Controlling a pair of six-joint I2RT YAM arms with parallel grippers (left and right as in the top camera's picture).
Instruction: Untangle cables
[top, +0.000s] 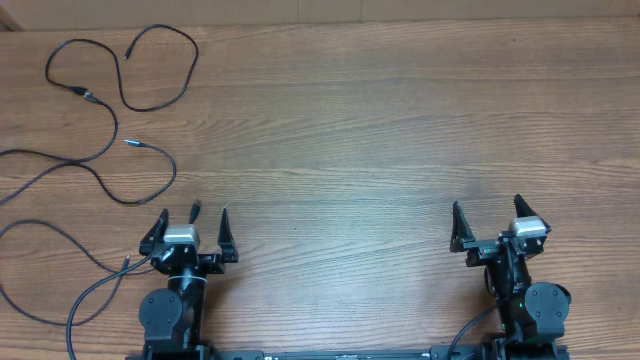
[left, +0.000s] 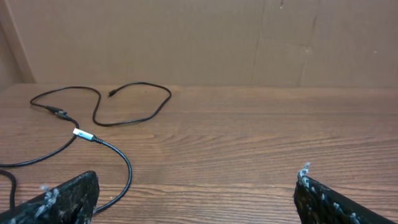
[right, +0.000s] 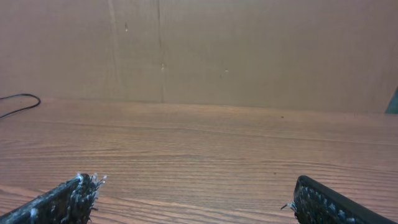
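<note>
A brown wood-grain table (top: 400, 120) spreads wide before both arms, with a tan board wall (left: 249, 37) at its far edge. Thin black cables with silvery plug tips (top: 85, 94) sprawl as loose strands far-left, ahead of the wide-open, empty left pincer (top: 193, 215). The right pincer (top: 488, 205), also open, sits well apart from them.

Black cables (top: 120, 95), brown wood-grain table (top: 380, 120)

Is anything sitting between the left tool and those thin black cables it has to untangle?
Nothing visible does: only bare wooden table lies between the open left tool and the cables spread to its left.
</note>
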